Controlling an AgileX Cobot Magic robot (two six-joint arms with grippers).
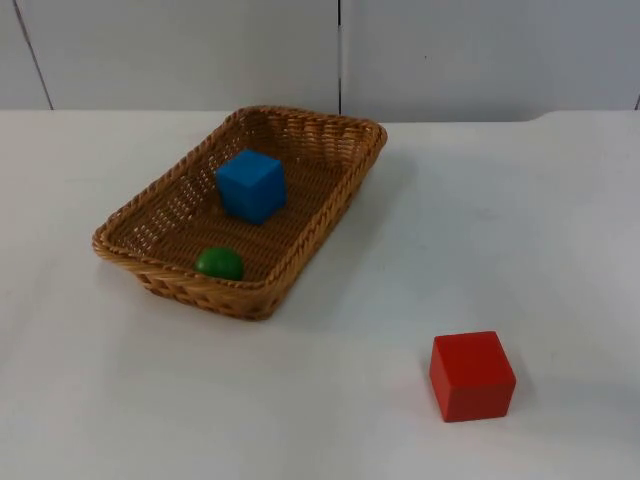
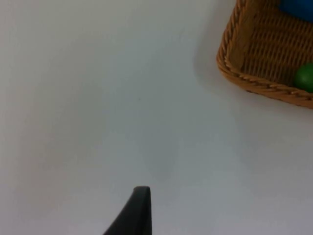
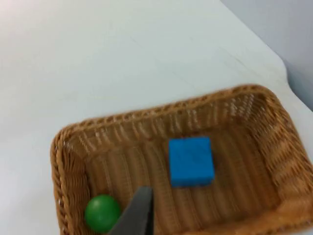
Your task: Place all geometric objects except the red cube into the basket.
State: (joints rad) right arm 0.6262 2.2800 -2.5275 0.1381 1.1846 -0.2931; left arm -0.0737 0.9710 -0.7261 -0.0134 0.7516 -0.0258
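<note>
The left gripper (image 2: 139,211) shows as one black tip hanging over bare white table (image 1: 540,220), with nothing in it or against it that can be seen; whether it is spread or pressed together cannot be told from this angle. It sits off the outer corner of the wicker basket (image 1: 200,290), near the woven rim but apart from it, and its wrist view catches that corner with the green ball (image 2: 305,77) inside and a sliver of the blue cube (image 2: 298,9) farther in. The right gripper (image 3: 139,213) is likewise one dark tip, held above the basket and looking down into it; its state cannot be told either, and it seems to touch nothing, though the view is soft enough that this is a fair reading rather than a sure one. In that view the tip lies between the green ball and the blue cube, over the woven floor. In the top view the basket stands left of centre, set at a slant, its far end toward the grey wall (image 1: 200,50). The blue cube (image 1: 251,185) rests on the basket floor about midway along, and the green ball (image 1: 219,263) lies against the near wall. The red cube (image 1: 472,375) stands alone on the table at lower right, well apart from the basket.
</note>
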